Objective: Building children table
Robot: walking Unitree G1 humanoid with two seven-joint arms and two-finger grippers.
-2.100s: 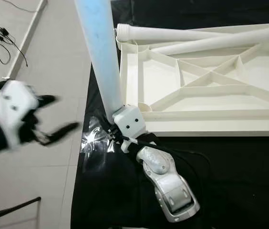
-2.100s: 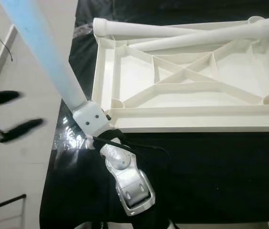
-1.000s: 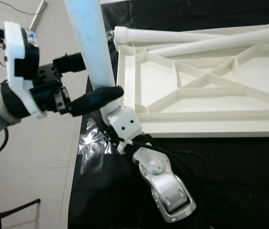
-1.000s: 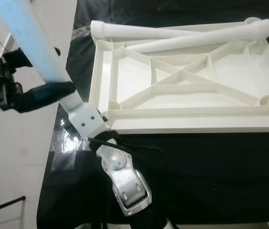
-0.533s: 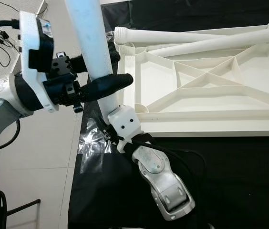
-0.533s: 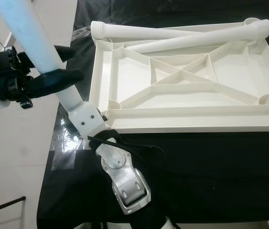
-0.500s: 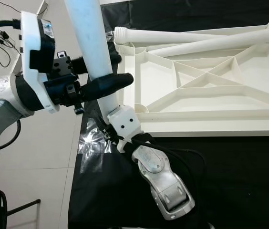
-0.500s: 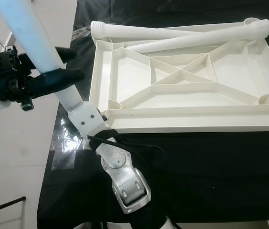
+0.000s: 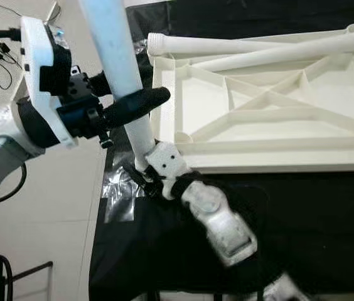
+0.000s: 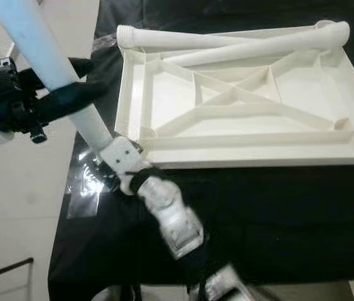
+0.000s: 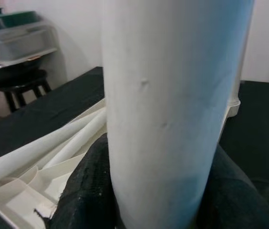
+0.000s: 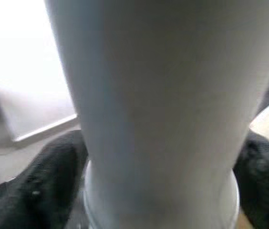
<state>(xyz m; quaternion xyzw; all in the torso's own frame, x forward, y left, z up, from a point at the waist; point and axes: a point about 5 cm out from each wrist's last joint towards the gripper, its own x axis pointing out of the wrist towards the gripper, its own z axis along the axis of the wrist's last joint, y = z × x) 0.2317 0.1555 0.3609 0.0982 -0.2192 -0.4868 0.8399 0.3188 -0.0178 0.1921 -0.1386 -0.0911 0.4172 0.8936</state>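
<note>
An upturned white table top (image 9: 202, 103) is laid on a black cloth (image 9: 315, 213), its ribbed underside divided into compartments; two loose white legs (image 9: 252, 45) are rested across its far rim. A third table leg (image 9: 117, 69) is held upright at the top's near left corner. The left gripper (image 9: 133, 94) is clamped around it partway up, and the right gripper (image 9: 149, 172) is clamped on its base. The leg's upper end is cut off, and the right arm (image 9: 218, 216) is blurred.
</note>
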